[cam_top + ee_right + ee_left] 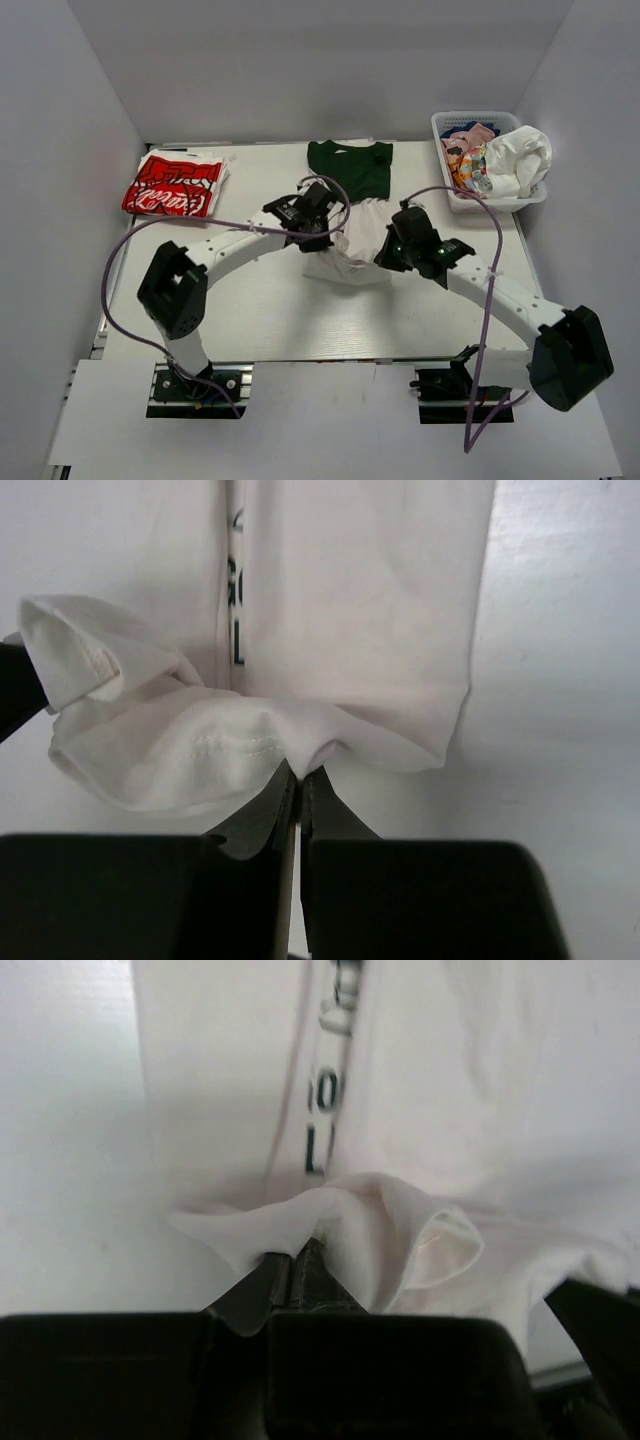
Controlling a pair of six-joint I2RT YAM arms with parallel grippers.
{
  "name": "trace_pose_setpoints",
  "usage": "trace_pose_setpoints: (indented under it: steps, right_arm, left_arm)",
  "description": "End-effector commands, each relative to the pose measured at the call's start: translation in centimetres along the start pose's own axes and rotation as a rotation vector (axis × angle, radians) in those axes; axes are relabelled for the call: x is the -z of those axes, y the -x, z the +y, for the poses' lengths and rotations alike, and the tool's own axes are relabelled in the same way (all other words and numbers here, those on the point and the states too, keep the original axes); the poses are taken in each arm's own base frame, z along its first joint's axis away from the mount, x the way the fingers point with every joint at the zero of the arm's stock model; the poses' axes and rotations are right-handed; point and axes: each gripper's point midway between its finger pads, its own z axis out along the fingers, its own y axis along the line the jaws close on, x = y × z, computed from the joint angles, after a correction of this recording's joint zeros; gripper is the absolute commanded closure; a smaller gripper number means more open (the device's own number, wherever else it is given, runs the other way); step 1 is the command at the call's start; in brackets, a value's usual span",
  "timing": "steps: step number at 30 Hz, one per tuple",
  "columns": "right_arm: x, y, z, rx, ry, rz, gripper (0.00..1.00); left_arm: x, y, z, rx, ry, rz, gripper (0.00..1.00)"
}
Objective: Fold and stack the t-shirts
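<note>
Top view, left to right. A folded red-and-white t-shirt [175, 186] lies flat at the far left of the table [250, 310], well apart from both arms.

The left gripper [297, 1258] is at mid-table. Its jaws are pressed together on a raised fold at the edge of the white-and-green t-shirt [352, 262], as the left wrist view shows. This shirt lies between the two grippers, partly folded, with a strip of black lettering showing along one crease. Its pinched edge is bunched and lifted off the table.

Just beyond, the dark green upper part of the same t-shirt [350, 168] lies flat.

The right gripper [299, 778] is likewise closed, nipping a stitched hem of the same t-shirt.

At the far right corner a white basket [492, 207] holds crumpled garments [515, 160], white and pink among them.
</note>
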Motion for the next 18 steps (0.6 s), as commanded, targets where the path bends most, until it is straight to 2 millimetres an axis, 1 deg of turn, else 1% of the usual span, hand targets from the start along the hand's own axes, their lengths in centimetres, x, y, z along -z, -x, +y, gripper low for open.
trace_pose_setpoints:
  steps: [1,2,3,4,5,6,7,8,9,10,11,12,13,14,15,16,17,18]
  right_arm:
    - [-0.5,5.3,0.4,0.008,-0.062,-0.134,1.00]
    - [-0.7,5.7,0.3,0.016,-0.071,-0.139,1.00]
    - [-1.5,6.5,0.5,0.013,-0.082,-0.137,1.00]
    - [-1.6,7.8,0.9,0.010,-0.073,-0.159,1.00]
    - [-1.6,8.7,1.6,0.008,-0.057,-0.167,1.00]
    - [-3.1,8.4,1.0,0.009,-0.080,-0.130,1.00]
    - [-3.4,8.8,0.9,0.011,-0.083,-0.127,1.00]
    - [-3.4,10.1,1.7,0.003,-0.065,-0.143,1.00]
    - [-4.7,9.8,0.9,0.003,-0.087,-0.112,1.00]
    - [-5.0,10.0,0.9,0.004,-0.086,-0.105,1.00]
    - [-5.0,11.1,1.4,-0.003,-0.073,-0.116,1.00]
    - [-6.0,10.9,0.9,-0.008,-0.085,-0.087,1.00]
    - [-6.2,11.4,1.0,-0.014,-0.082,-0.092,1.00]
    - [-6.4,11.3,0.8,-0.015,-0.085,-0.081,1.00]
    - [-7.0,11.4,0.1,-0.032,-0.094,-0.070,1.00]
    - [-7.3,11.4,-0.2,-0.041,-0.097,-0.067,1.00]
    - [-7.5,11.3,-0.2,-0.040,-0.095,-0.058,1.00]
    - [-8.0,11.6,-0.8,-0.056,-0.108,-0.057,1.00]
  left_arm:
    - [-0.7,3.7,1.9,0.006,0.103,-0.053,1.00]
    - [-1.0,4.2,1.8,0.004,0.099,-0.052,1.00]
    - [-0.9,5.9,1.7,0.016,0.092,-0.077,1.00]
    - [-1.2,6.6,1.5,0.005,0.079,-0.085,1.00]
    - [-2.1,7.0,1.6,0.012,0.091,-0.079,1.00]
    - [-2.0,8.6,1.3,0.018,0.073,-0.100,1.00]
    - [-2.3,9.0,1.0,-0.001,0.071,-0.103,1.00]
    - [-2.2,10.1,0.6,0.005,0.048,-0.113,1.00]
    - [-3.3,10.3,1.2,0.001,0.059,-0.098,1.00]
    - [-3.7,10.5,1.0,-0.010,0.060,-0.097,1.00]
    - [-3.7,11.6,0.8,-0.014,0.044,-0.113,1.00]
    - [-4.0,11.7,0.5,-0.025,0.035,-0.108,1.00]
    - [-4.4,12.2,0.9,-0.015,0.042,-0.111,1.00]
    - [-5.1,12.6,1.0,-0.019,0.041,-0.106,1.00]
    - [-5.3,12.6,0.8,-0.033,0.033,-0.100,1.00]
    - [-5.7,12.6,1.3,-0.026,0.043,-0.094,1.00]
    - [-6.3,12.5,1.3,-0.039,0.040,-0.083,1.00]
    - [-6.4,12.9,1.5,-0.029,0.031,-0.088,1.00]
